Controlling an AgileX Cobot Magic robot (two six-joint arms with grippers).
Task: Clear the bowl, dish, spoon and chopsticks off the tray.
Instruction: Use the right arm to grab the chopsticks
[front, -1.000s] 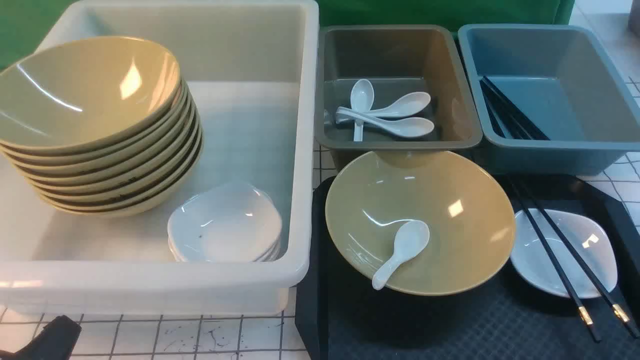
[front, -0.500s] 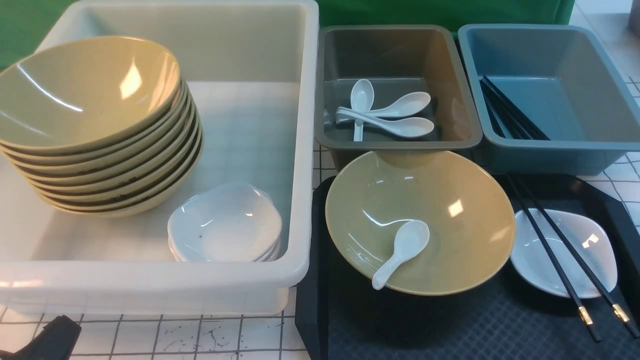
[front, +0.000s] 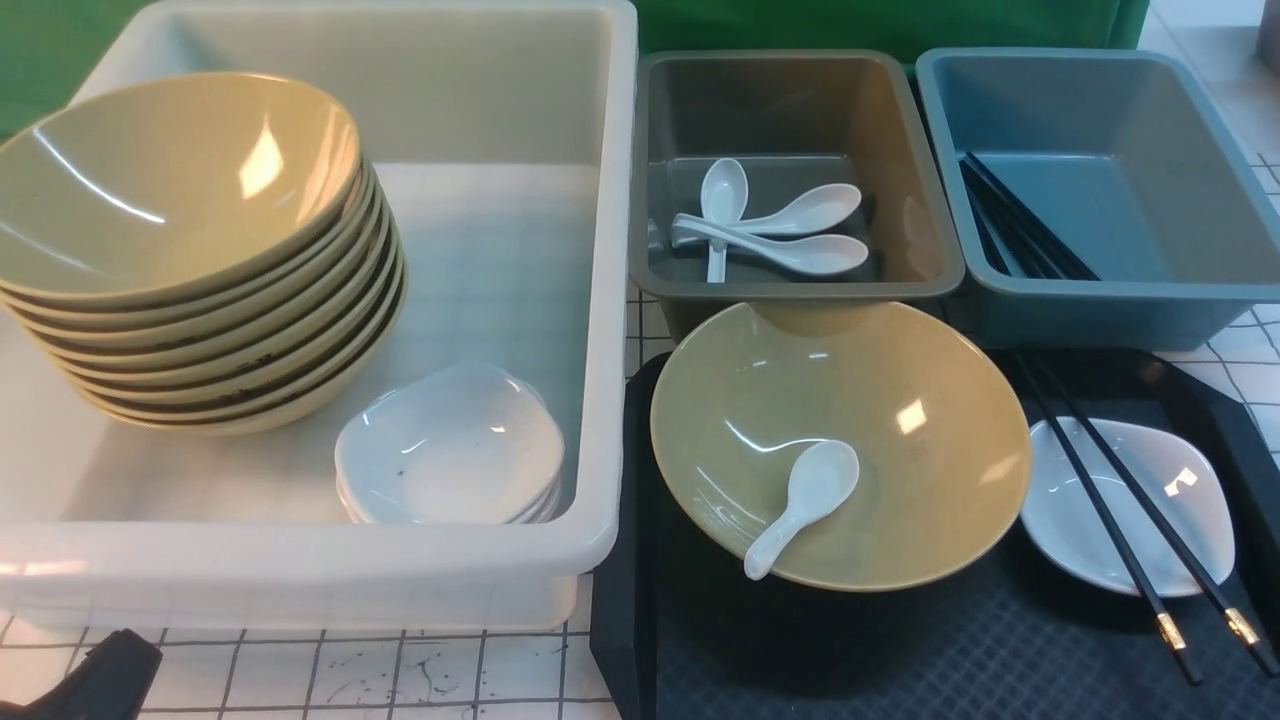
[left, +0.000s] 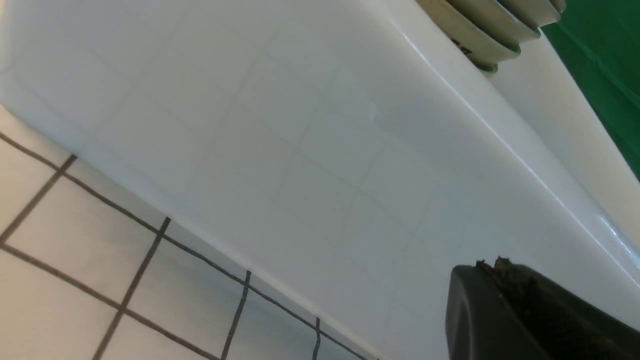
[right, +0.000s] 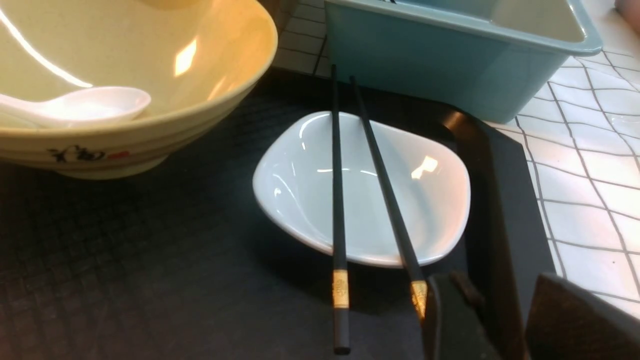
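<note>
Nothing is cleared yet: on the tray (front: 900, 660) the spoon (front: 805, 500) lies in the bowl (front: 900, 400) and the chopsticks (front: 1130, 560) are laid across the dish (front: 1060, 510). The right hand (right: 492, 300), released and empty, is held near their gold-banded ends; the left hand (front: 90, 680), clenched on nothing, is kept beside the white tub (front: 300, 570)

Left gripper (left: 500, 272): matte black body, blunt rounded tip, rough frayed lining along its seam. Right gripper (right: 492, 305): two matte black, flat-sided fingers (right: 450, 320) with angular tips.
</note>
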